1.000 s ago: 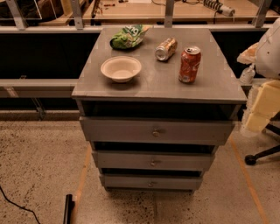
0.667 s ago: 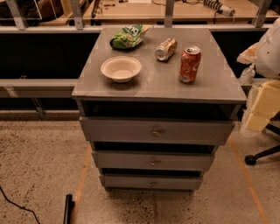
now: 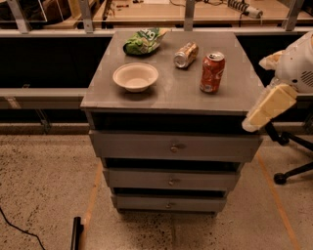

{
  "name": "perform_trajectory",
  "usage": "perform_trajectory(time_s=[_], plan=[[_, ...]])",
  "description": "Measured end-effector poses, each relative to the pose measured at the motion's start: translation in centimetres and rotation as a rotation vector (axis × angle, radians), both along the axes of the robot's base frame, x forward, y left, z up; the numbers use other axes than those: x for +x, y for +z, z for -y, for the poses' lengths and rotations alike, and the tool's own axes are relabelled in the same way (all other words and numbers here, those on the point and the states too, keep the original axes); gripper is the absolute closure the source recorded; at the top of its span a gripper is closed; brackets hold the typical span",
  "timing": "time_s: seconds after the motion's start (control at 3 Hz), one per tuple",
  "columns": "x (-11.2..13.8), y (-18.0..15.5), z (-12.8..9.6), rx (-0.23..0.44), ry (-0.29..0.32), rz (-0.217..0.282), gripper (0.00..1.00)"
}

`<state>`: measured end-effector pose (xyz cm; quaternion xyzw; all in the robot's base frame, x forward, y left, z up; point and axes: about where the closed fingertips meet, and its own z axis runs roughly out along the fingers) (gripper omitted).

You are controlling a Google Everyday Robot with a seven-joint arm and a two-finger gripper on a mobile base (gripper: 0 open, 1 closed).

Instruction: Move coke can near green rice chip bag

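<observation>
Currently the coke can point(image 3: 212, 73) stands upright on the right front part of the grey drawer cabinet's top point(image 3: 230, 97), nothing touching it. The green rice chip bag point(image 3: 143, 42) lies at the back left of the same top, well apart from the can.

Containers: cream bowl point(image 3: 135, 76) sits front left, open side up, plain cream inside in view, just in front of the bag. Three drawers point(image 3: 171, 146) below the top, all fronts pushed in, contents not visible. Dark slot under the top, can't see into it.

In the way: a gold-and-silver can point(image 3: 186, 54) lies on its side, roughly between the coke can and the bag, near the coke can but not touching it. The bowl is off that line, towards the front.

Gripper point(image 3: 259, 117): off the cabinet's right front corner, above the level of the top, cream-coloured, angled down-left, hanging from the white arm point(image 3: 298, 66). It holds nothing; wide open.

Around: chair base point(image 3: 288, 171) on the floor at right, black cable point(image 3: 14, 229) bottom left, wooden bench point(image 3: 146, 12) behind the cabinet.
</observation>
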<state>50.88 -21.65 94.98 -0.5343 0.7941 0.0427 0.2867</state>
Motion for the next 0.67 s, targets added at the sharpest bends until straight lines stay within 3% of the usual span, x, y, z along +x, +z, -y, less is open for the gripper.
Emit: perform_trajectory(time_s=[0.33, 0.67], plan=[[4.9, -0.2, 0.2, 0.226, -0.033, 0.115, 0.00], [9.9, 0.3, 0.7, 0.387, -0.042, 0.256, 0.00]])
